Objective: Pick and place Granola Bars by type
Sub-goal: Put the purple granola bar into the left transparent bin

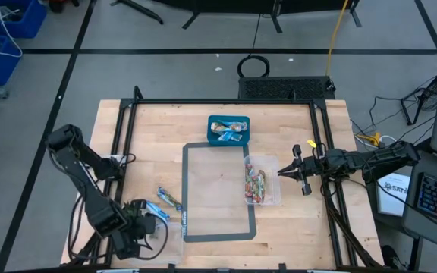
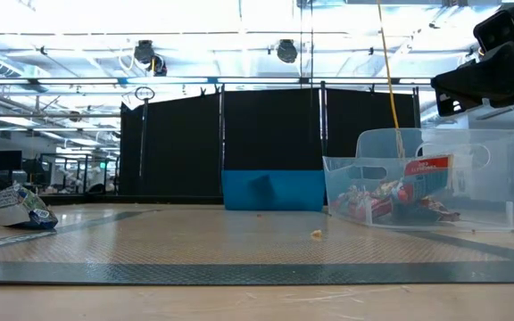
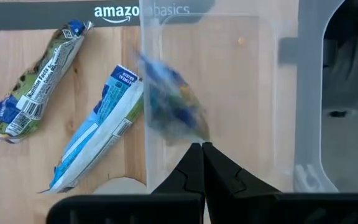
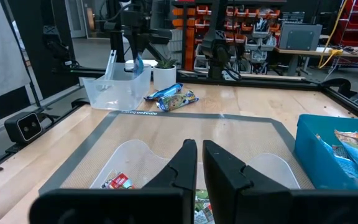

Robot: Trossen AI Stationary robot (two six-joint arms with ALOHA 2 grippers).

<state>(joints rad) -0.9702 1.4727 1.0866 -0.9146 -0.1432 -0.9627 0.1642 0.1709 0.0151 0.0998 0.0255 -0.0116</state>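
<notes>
So, sorting looks mostly done. Using the grey mat (image 1: pixel 218 192) as the landmark: the blue bin (image 1: pixel 228 130) sits just past its far edge with several blue-wrapped bars inside, and the clear bin (image 1: pixel 262 180) along its right edge holds a pile of red-wrapped bars (image 1: pixel 254 186).

What's left, as far as I can see: two blue-and-white bars (image 3: pixel 61 109) lie loose on the wooden worktop (image 1: pixel 150 144) just off the mat's left edge, near the front corner. A second small clear bin (image 3: pixel 229 93) stands there too.

The left tool (image 3: pixel 202 163) hovers over that small clear bin with its fingers pressed together. Something blurry and blue (image 3: pixel 169 99) shows right in front of the tips, but I can't tell if it's pinched or falling.

The right tool (image 1: pixel 290 171) hangs just right of the clear bin, fingers nearly together, holding nothing.
</notes>
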